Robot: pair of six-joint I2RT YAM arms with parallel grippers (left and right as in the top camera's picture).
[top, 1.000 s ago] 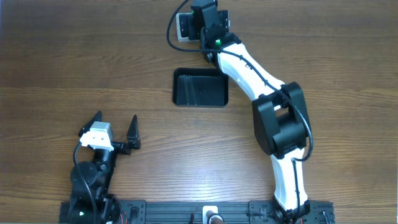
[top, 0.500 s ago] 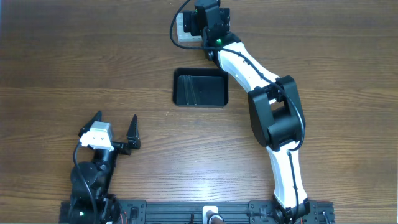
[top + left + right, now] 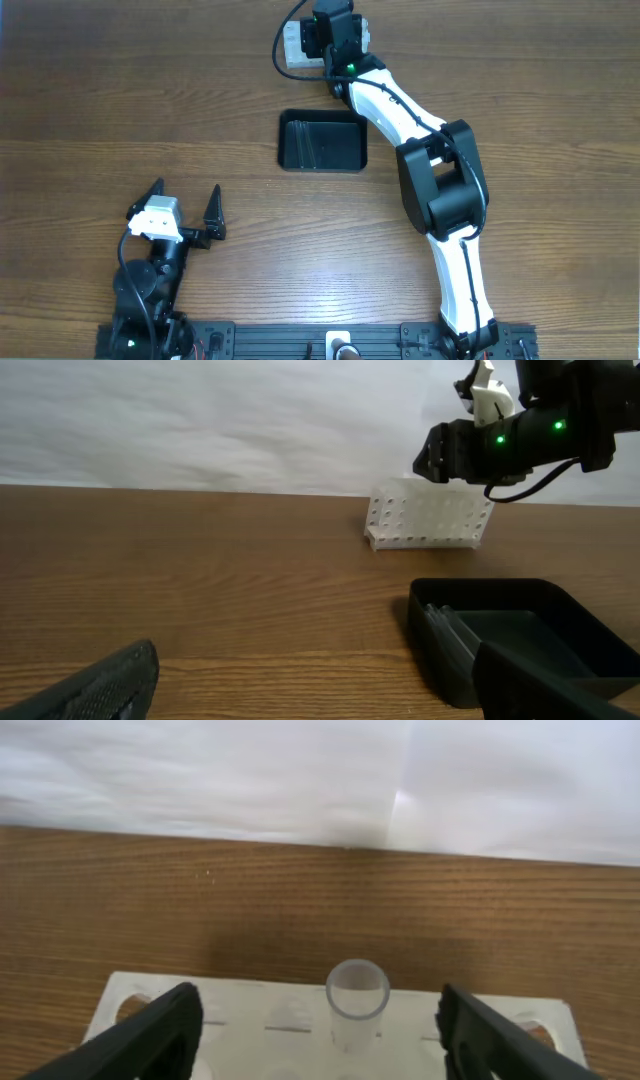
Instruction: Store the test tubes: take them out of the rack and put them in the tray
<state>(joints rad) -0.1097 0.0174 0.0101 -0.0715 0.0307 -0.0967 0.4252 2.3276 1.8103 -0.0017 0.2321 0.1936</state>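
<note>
Jaws of the right gripper (image 3: pixel 318 1020) are spread above the white rack (image 3: pixel 428 517), where a test tube (image 3: pixel 357 992) stands upright, beyond the black tray (image 3: pixel 322 143). Left gripper (image 3: pixel 186 205) jaws are spread too, well apart.

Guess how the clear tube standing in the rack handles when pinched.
Probably slippery and fragile: the test tube looks smooth, clear, thin-walled. Being round, it may roll once laid in the tray. The rack looks light, so it might lift along.

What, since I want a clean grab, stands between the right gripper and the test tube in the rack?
Nothing visible: the right gripper, jaws open, faces the test tube upright in the white rack.
</note>
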